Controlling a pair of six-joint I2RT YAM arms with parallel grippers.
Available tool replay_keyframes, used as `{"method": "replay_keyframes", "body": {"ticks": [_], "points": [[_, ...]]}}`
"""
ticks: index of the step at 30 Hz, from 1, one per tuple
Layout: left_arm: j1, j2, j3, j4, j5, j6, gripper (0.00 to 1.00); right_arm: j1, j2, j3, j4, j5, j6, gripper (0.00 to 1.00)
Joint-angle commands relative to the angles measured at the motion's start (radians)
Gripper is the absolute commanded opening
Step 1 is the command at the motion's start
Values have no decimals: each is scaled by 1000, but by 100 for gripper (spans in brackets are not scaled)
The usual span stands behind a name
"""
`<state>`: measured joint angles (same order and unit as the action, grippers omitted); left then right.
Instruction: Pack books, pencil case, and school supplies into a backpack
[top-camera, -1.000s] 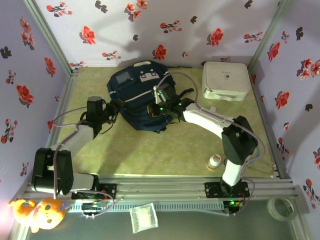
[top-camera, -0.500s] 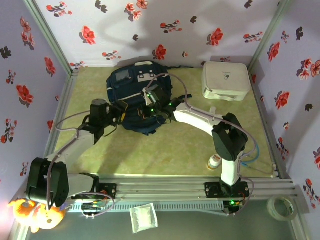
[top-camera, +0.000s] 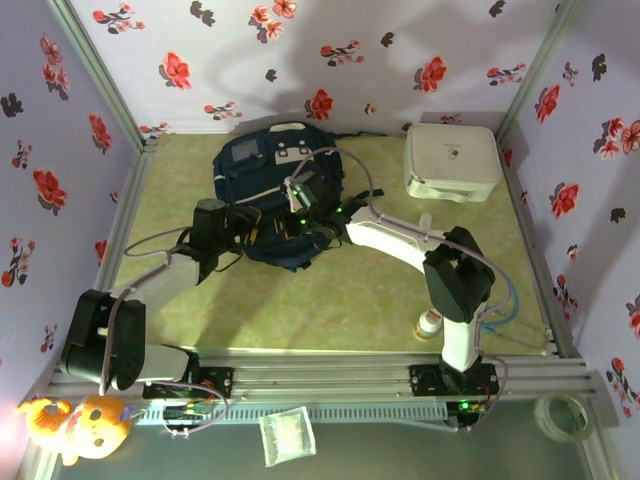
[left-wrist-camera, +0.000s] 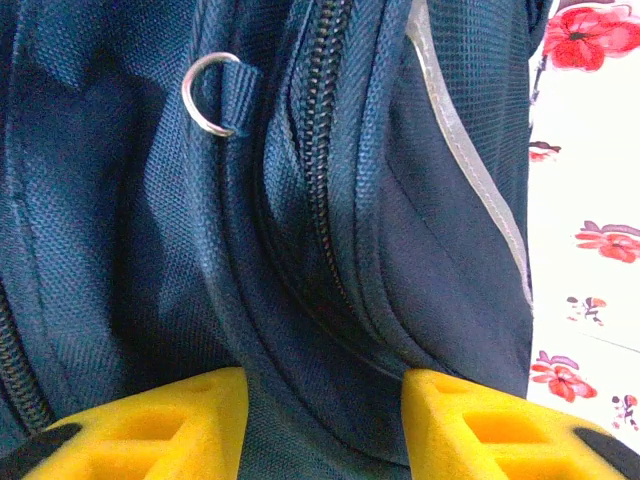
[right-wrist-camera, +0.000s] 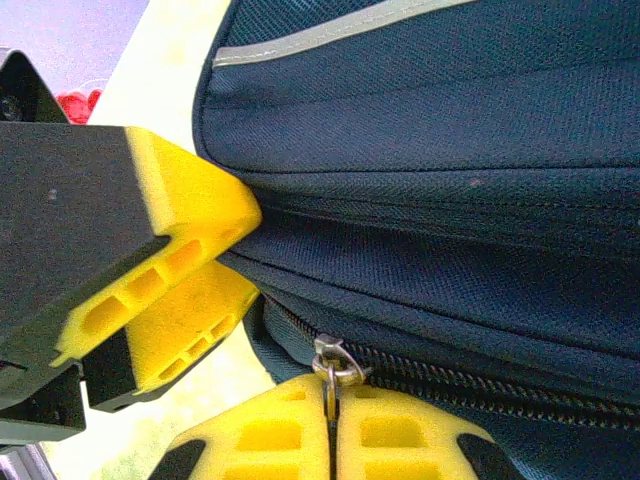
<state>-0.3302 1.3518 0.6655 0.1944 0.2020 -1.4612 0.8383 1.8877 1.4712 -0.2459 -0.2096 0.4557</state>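
The navy backpack (top-camera: 262, 165) lies at the back middle of the table, its white stripe (left-wrist-camera: 470, 160) and zipper (right-wrist-camera: 480, 372) seen close up. My right gripper (right-wrist-camera: 333, 400) is shut on the metal zipper pull (right-wrist-camera: 331, 360) at the bag's near edge, where the arm reaches in from the right (top-camera: 298, 210). My left gripper (left-wrist-camera: 325, 385) grips a fold of the bag's fabric from the left side (top-camera: 246, 226), both yellow pads (left-wrist-camera: 455, 415) against the cloth. In the right wrist view the left gripper (right-wrist-camera: 248, 252) pinches the bag's corner beside the zipper. Books and pencil case are out of view.
A white rounded box (top-camera: 452, 160) stands at the back right. A small white bottle (top-camera: 430, 323) sits near the right arm's base. A metal D-ring (left-wrist-camera: 212, 93) hangs on the bag. Flowered walls close in the table on three sides.
The right gripper pulled the zipper pull left, shifting the bag, then held still. The left gripper moved right onto the bag's edge and its jaws narrowed on the fabric.
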Motion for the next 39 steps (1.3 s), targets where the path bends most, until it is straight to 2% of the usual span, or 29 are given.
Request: {"method": "replay_keyframes", "body": {"ticks": [1, 4, 9, 12, 15, 20, 24, 28, 35, 39], "points": [[-6, 37, 9, 35, -24, 12, 41, 25, -8, 10, 57, -38, -4, 4], [-6, 53, 44, -11, -28, 67, 30, 25, -14, -3, 24, -13, -28, 5], [4, 54, 51, -34, -46, 107, 10, 16, -53, -58, -56, 146, -80, 5], [14, 45, 51, -50, -46, 125, 4, -15, -82, -102, -92, 232, -88, 7], [24, 29, 53, -86, -46, 157, 2, -71, -120, -165, -90, 266, -71, 9], [34, 10, 48, -129, -46, 185, 2, -167, -154, -222, -77, 237, -27, 9], [37, 3, 56, -154, -40, 214, 2, -176, -147, -201, -79, 220, -34, 7], [35, -11, 92, -223, -26, 293, 8, -173, -137, -179, -55, 146, -32, 5], [-3, -57, 217, -495, -69, 591, 40, -152, -128, -106, -9, -78, -15, 4], [-23, -49, 308, -623, -79, 762, 46, -124, -109, -54, -5, -129, -17, 4]]}}
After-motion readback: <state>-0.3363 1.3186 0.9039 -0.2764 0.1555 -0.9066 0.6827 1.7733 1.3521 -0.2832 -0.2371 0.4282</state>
